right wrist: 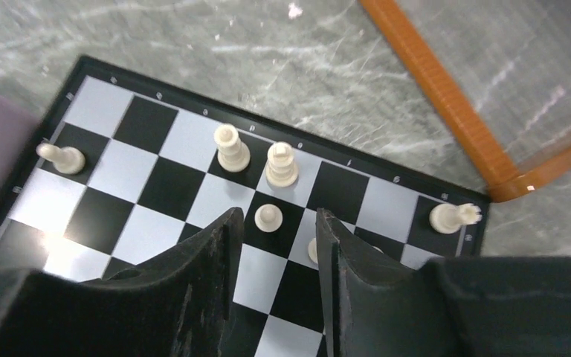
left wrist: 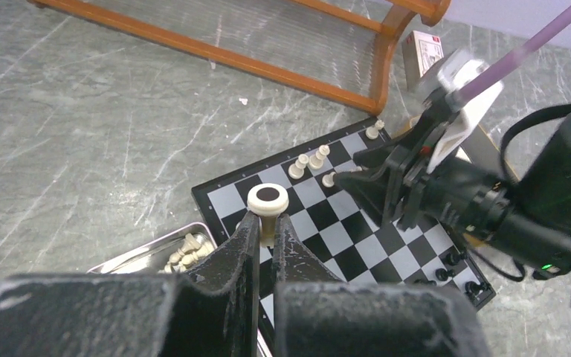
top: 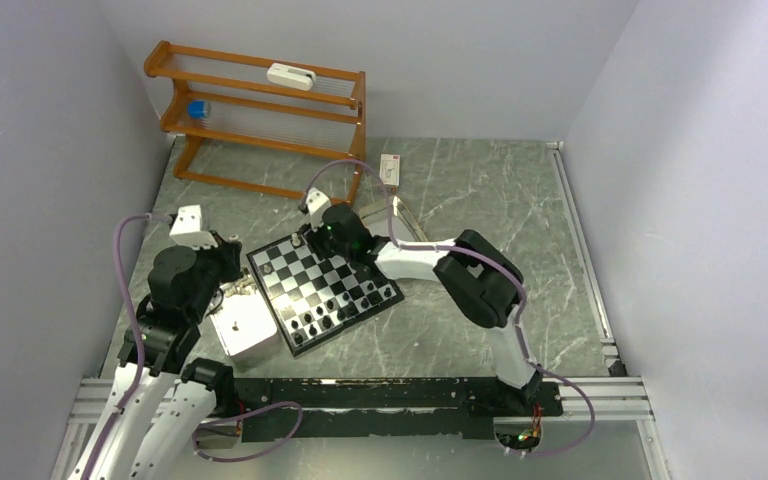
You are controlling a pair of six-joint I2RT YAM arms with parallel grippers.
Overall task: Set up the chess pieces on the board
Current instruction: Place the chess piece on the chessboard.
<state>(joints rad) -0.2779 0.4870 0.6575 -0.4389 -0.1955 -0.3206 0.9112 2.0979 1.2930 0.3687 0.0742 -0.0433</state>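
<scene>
Board [top: 325,290] lay skewed on the green surface [top: 480,190] in the top view, black pieces [top: 345,300] toward its 5 o'clock edge and the right pincer [top: 310,238] near its 11 o'clock edge. From the left wrist, the left pincer [left wrist: 266,223] was clenched on a cream piece [left wrist: 268,199], with the tray [left wrist: 141,249] at 7 o'clock. From the right wrist, the right pincer's jaws stood apart around a standing pawn [right wrist: 268,217], not touching it. Such pieces looked light, rigid, smooth and easily tipped, so pinching the stem seemed best.
</scene>
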